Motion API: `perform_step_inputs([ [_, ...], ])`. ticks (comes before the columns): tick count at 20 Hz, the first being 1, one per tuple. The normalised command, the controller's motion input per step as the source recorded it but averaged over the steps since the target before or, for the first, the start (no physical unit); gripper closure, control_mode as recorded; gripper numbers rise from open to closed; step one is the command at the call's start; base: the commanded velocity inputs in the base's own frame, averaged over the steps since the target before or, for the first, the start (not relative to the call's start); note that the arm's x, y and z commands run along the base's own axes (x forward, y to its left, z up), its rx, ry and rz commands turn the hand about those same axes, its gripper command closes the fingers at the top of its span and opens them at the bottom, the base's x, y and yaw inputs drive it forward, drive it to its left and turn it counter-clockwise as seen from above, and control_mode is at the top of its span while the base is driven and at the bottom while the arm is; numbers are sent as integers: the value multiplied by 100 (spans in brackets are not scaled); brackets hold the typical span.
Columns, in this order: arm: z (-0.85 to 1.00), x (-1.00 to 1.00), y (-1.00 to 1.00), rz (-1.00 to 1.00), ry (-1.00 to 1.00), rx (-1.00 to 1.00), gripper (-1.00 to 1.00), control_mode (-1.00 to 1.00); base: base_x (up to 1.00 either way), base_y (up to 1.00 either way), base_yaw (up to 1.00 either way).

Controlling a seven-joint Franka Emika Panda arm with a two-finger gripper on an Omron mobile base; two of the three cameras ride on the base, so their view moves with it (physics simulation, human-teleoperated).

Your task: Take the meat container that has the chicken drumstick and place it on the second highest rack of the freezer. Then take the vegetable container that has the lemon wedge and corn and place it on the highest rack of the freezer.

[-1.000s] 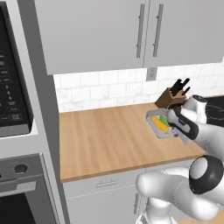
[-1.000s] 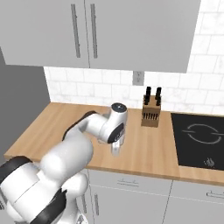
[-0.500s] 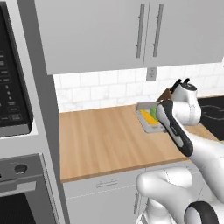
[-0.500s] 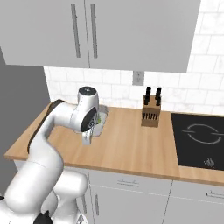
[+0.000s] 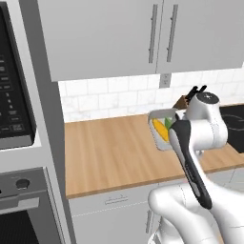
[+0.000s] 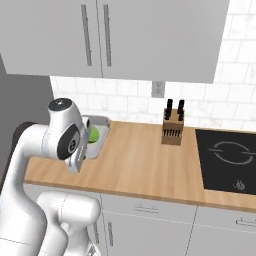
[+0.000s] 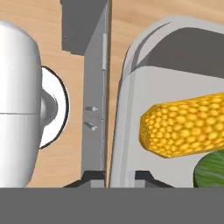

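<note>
My gripper (image 7: pixel 120 177) is shut on the rim of the vegetable container (image 7: pixel 124 127), a grey rectangular tray held above the wooden counter. A yellow corn (image 7: pixel 186 127) cob lies in it, and the green lemon wedge (image 7: pixel 213 171) sits beside the cob. In the left base view the vegetable container (image 5: pixel 161 117) with the corn (image 5: pixel 160 129) hangs just left of my white wrist. From the right base view the vegetable container (image 6: pixel 100 131) and lemon wedge (image 6: pixel 93 134) peek out behind my forearm. The meat container and the freezer are out of view.
A knife block (image 6: pixel 173 129) stands at the back of the wooden counter (image 6: pixel 145 160), and a black cooktop (image 6: pixel 230 160) lies to its right. Grey wall cabinets (image 5: pixel 143 33) hang overhead. A microwave (image 5: pixel 14 95) and an oven (image 5: pixel 24 205) fill the tall column at the counter's left end.
My arm has swung left along the counter, carrying the vegetable container from near the knife block toward the counter's left end. The grip has stayed shut.
</note>
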Motion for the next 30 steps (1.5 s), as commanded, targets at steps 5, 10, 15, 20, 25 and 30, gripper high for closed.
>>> perform_step_inputs([
  [5, 30, -94, 0, 0, 0, 0, 100, -100, 0, 0, 0],
  [10, 8, -77, 2, 0, -13, -2, 100, -100, 0, 0, 0],
  [15, 6, -24, 0, 0, -4, 0, 100, -100, 0, 0, 0],
  [20, 0, 0, 0, 0, 0, 0, 100, -100, 0, 0, 0],
  [25, 0, -3, 0, 0, 0, 0, 100, 100, -28, 2, 0],
  [30, 0, 0, 0, 0, 0, 0, 100, 100, -98, 10, -1],
])
